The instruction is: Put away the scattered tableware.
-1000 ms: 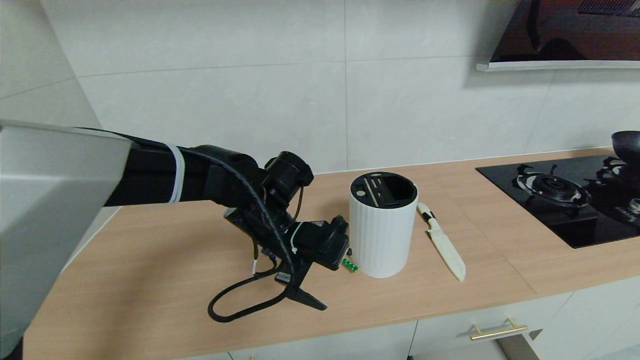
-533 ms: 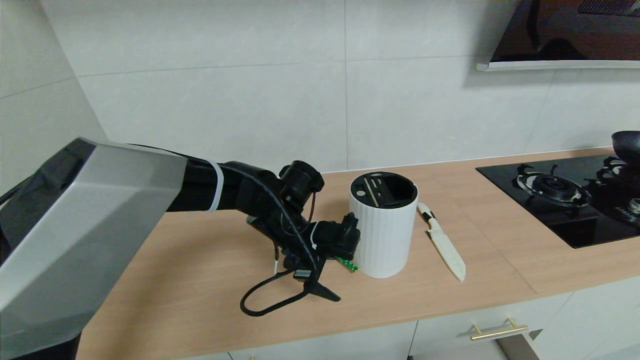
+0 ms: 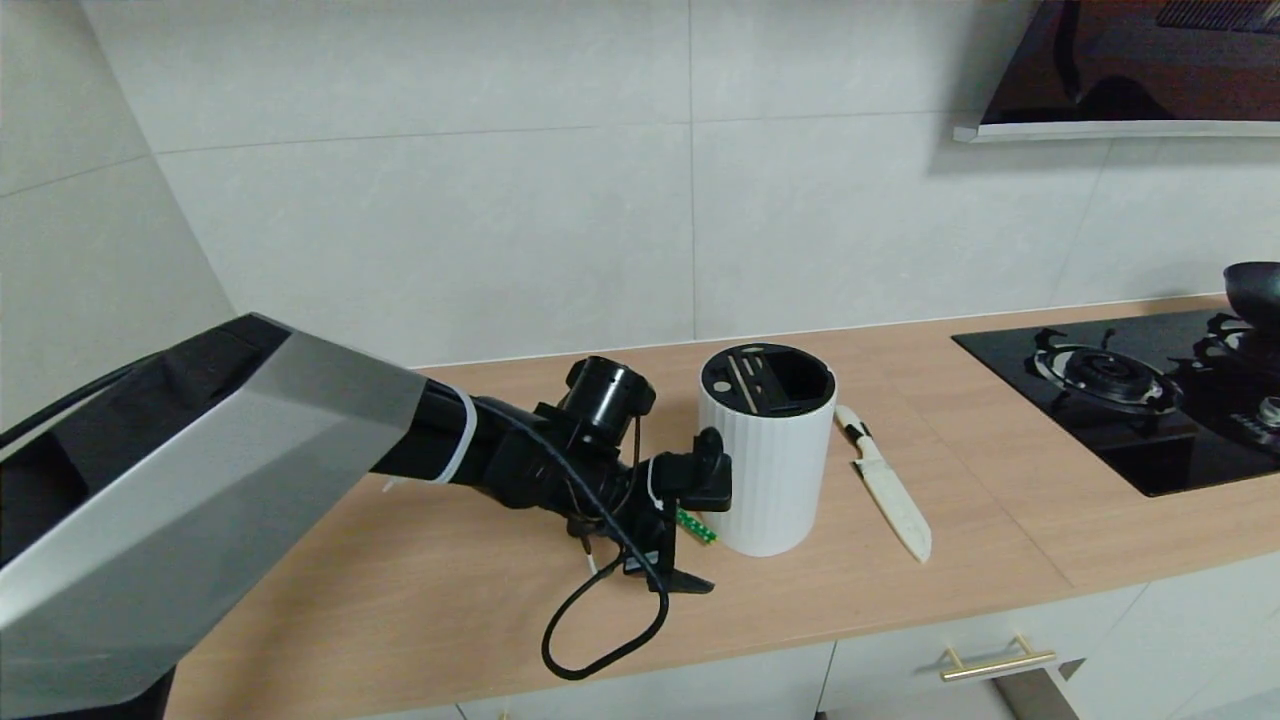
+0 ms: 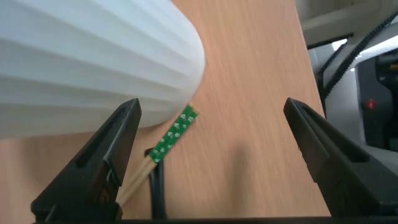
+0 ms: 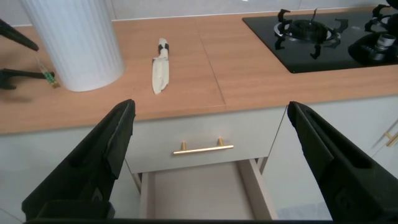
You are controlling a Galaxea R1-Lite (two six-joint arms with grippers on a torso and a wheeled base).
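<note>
- The right end effector [image 5: 210, 109] hangs in front of the light wooden surface [image 3: 400, 560], above the drawer with a brass handle [image 5: 202, 147]. Its two black fingers stand wide apart and hold nothing.
- The left end effector [image 4: 211, 109] is low over the surface, with its fingers spread wide and empty. A pale wooden chopstick with a green patterned end [image 4: 174, 134] lies between them, nearer to one finger.
- This chopstick lies flat, and its green end is just beside the foot of the white ribbed cylindrical holder [image 3: 765, 470]. I cannot tell if they touch.
- The step in hand, as I judge it, is lining up to pick up this chopstick. The next move calls for going down a little and closing on the thin stick without pushing the holder.
- A cream knife with a black band [image 3: 885, 485] lies flat to the right of the holder, not yet put away.
</note>
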